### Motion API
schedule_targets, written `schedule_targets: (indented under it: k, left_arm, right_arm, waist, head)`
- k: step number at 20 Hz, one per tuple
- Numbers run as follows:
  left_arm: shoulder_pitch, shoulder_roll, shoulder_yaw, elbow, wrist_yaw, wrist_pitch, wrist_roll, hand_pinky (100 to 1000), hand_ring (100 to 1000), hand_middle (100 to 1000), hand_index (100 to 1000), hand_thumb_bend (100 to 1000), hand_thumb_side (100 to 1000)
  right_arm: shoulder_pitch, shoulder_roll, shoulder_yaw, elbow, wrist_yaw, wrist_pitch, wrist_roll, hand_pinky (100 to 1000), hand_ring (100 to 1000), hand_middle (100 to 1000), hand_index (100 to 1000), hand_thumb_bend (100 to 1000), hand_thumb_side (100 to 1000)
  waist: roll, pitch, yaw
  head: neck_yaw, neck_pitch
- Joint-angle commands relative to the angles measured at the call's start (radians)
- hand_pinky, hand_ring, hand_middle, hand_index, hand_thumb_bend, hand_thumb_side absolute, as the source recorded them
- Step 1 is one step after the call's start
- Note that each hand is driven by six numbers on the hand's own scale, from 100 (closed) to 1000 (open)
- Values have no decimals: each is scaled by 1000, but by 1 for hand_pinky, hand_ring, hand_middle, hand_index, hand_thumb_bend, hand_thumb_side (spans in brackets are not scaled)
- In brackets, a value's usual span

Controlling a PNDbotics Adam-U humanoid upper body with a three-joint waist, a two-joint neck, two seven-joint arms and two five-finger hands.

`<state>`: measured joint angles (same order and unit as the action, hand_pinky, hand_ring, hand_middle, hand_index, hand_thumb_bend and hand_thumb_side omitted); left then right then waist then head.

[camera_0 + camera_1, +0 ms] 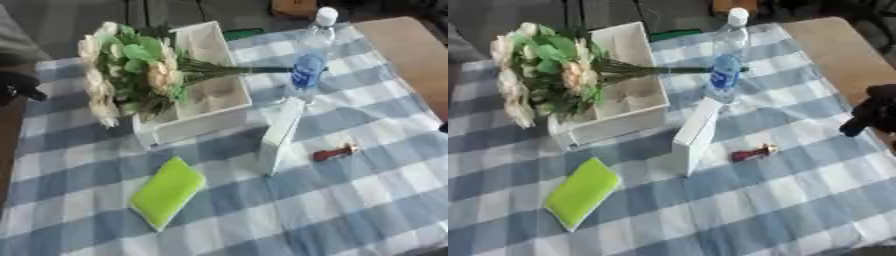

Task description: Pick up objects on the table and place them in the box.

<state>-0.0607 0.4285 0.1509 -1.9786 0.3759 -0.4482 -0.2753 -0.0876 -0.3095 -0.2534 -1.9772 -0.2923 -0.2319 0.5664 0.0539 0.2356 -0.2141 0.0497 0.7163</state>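
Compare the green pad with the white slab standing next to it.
The green pad lies flat on the checked cloth; the white slab stands up on its edge. The pad is bright green with rounded corners; the slab is white with square corners. The pad sits nearer the camera and to the left; the slab stands close to the white box and the bottle. Both are flat, oblong things outside the box.

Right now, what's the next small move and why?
Probably bring the right robot hand in toward the small red object. That hand sits at the table's right edge, nearest to it, and the object lies by itself on the checked cloth. The bouquet already lies across the white box.
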Motion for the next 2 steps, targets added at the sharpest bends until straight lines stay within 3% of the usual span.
schedule_targets:
  k: [1, 2]
  left_arm:
    - [-5, 6, -2, -21, 10, 10, -12, 589, 658, 721, 820, 464, 770]
    - [-6, 6, -3, -21, 11, 10, -14, 589, 657, 720, 819, 463, 770]
  right_arm:
    - [-3, -17, -9, -23, 2, 1, 0, 585, 523, 599, 809, 100, 709]
    - [-3, -17, -9, -23, 3, 1, 0, 585, 523, 599, 809, 100, 708]
  waist:
    - [-2, -18, 0]
    - [-2, -18, 1]
  head:
    - [-7, 1]
    - [-6, -1]
